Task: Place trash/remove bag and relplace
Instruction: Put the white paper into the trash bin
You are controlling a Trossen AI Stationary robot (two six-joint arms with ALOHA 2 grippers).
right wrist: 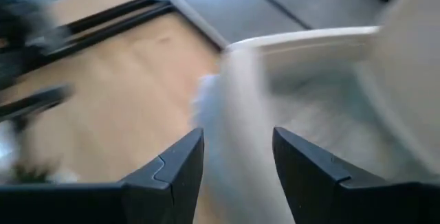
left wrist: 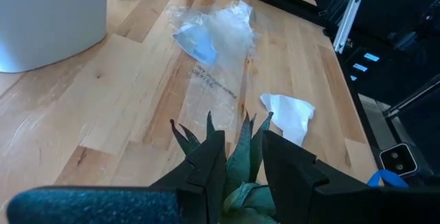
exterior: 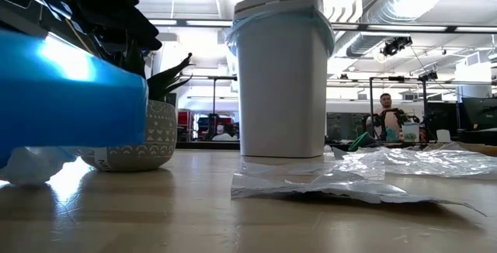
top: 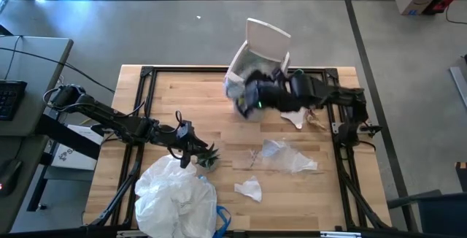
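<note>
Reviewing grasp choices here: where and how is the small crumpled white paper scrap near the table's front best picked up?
Grip the white paper scrap across its raised crumpled middle, coming straight down from above. It lies low on the table, apart from the clear plastic wrapper and the potted plant, so a top pinch probably meets nothing else.

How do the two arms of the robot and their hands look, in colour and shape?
Both arms are black and jointed, built of slim links. The left arm carries dark cables near its base. The right arm is bulkier at the wrist, with a small green light. Each hand, left hand and right hand, has two matte black, angular fingers that taper toward the tips.
</note>
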